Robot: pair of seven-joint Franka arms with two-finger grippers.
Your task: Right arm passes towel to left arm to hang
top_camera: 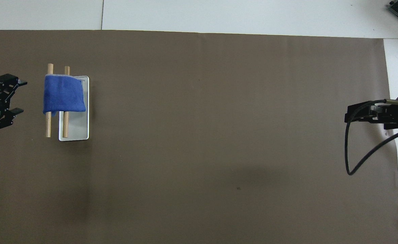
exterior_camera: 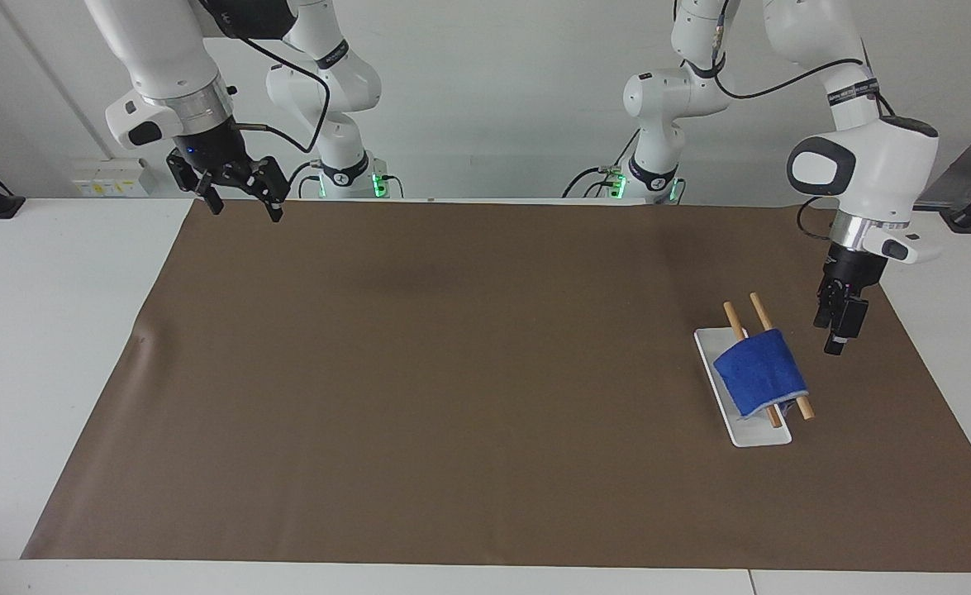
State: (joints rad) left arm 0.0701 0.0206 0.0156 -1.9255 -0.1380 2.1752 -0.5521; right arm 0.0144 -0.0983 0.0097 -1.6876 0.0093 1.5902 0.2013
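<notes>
The blue towel (exterior_camera: 760, 373) hangs over two wooden rods (exterior_camera: 742, 327), hiding their middles, just beside the left claw (exterior_camera: 835, 335). That claw is wide open and holds nothing. The right claw (exterior_camera: 238, 201) waits over the mat's (exterior_camera: 452, 372) side edge, open and holding nothing.

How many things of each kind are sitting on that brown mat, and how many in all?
Blue towel: 1, draped over both rods
Wooden rods: 2, side by side
White tray: 1, under the rods
Total: 4
</notes>
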